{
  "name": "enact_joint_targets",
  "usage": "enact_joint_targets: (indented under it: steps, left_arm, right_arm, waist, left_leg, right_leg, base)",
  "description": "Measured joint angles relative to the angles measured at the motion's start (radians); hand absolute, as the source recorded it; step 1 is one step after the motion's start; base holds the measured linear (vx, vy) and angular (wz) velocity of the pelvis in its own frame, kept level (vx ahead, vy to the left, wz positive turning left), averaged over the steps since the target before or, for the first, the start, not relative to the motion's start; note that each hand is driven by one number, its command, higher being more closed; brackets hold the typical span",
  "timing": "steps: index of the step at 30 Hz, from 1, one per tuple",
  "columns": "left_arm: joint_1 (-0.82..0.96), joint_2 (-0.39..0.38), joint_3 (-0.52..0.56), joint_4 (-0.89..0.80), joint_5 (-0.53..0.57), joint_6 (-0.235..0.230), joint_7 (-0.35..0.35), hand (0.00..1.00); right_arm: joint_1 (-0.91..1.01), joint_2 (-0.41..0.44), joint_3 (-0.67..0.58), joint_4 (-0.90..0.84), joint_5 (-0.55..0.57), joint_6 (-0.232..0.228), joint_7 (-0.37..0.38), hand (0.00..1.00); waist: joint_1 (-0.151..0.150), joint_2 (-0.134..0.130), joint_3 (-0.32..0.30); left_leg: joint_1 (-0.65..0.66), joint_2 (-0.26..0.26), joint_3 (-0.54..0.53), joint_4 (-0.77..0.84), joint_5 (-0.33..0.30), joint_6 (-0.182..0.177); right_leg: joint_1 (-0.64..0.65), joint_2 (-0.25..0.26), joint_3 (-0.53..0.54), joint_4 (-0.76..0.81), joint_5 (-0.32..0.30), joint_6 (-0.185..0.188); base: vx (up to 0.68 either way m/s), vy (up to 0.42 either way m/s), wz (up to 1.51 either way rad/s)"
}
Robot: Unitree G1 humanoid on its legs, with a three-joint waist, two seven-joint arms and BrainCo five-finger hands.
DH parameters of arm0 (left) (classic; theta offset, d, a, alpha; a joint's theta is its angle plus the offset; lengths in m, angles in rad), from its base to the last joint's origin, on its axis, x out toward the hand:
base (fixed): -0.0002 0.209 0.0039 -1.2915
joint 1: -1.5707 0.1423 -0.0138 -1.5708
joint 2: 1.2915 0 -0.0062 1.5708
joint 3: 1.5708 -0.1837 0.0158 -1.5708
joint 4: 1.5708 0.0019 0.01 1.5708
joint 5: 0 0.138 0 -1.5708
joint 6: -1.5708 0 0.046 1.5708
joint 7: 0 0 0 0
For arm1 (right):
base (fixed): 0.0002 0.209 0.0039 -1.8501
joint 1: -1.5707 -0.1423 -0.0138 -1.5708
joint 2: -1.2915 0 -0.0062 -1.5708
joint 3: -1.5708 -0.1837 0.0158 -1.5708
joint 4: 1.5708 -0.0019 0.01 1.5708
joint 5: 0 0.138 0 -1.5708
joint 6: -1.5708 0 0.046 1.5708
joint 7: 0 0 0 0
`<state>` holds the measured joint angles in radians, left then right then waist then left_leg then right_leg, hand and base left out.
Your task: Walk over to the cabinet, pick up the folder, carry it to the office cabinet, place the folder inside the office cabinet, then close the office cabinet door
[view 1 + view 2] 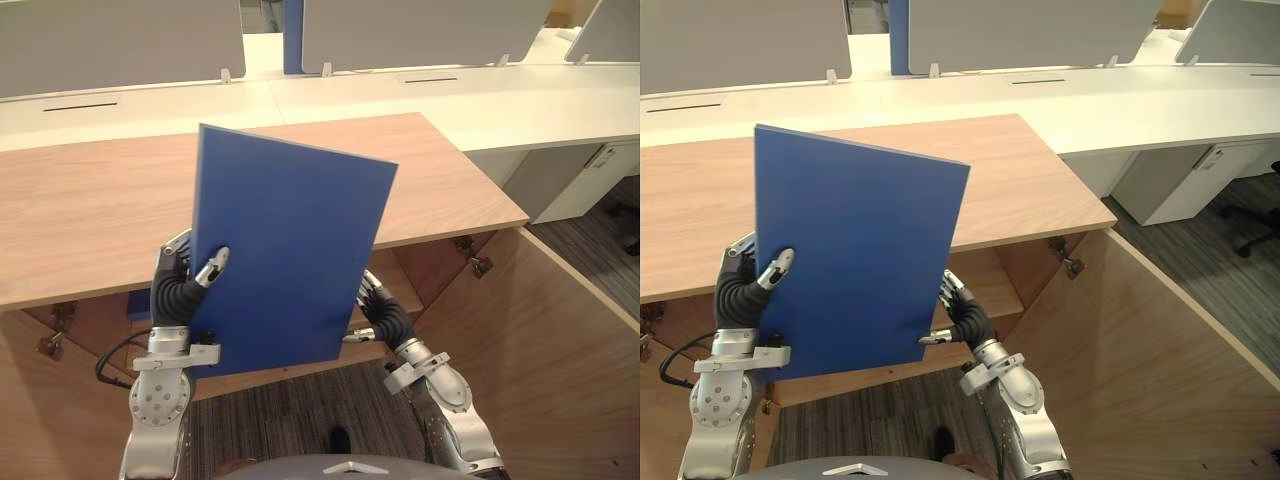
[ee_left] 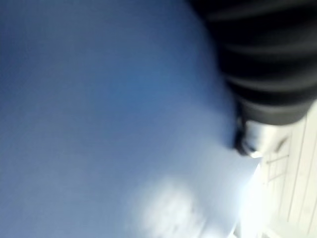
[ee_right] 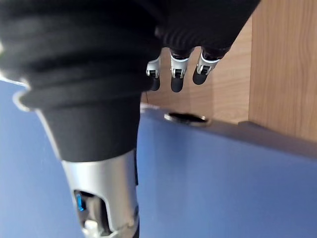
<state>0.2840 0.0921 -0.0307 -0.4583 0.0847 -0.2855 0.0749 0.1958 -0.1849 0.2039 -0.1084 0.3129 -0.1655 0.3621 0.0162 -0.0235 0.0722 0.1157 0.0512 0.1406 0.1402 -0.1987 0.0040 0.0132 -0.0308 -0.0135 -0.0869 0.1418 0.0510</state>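
The blue folder (image 1: 285, 250) is held upright in front of the office cabinet (image 1: 90, 210), not inside it. The left hand (image 1: 176, 285) and right hand (image 1: 385, 316) have their fingers clamped on its side edges. The cabinet door (image 1: 540, 350) stands open.

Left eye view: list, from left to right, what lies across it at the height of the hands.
left hand → blue folder → right hand → open cabinet door

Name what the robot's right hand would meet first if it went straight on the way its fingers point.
Likely the blue folder: the right hand has its fingers pointing straight at its edge. Depth is unclear.
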Motion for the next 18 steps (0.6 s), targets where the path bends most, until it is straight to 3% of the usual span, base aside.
enact_joint_targets:
  steps: [18]
  left_arm:
    - [-0.035,0.055,-0.059,0.000,0.056,-0.033,0.032,1.00]
  right_arm:
    - [-0.054,-0.061,0.071,-0.001,0.056,0.017,-0.025,0.00]
  waist:
    - [0.012,-0.012,-0.005]
  left_leg:
    - [-0.029,-0.003,0.007,0.031,-0.016,0.006]
  right_leg:
    - [-0.018,0.001,0.004,-0.001,0.003,0.004]
  base:
    - [-0.01,0.001,-0.01]
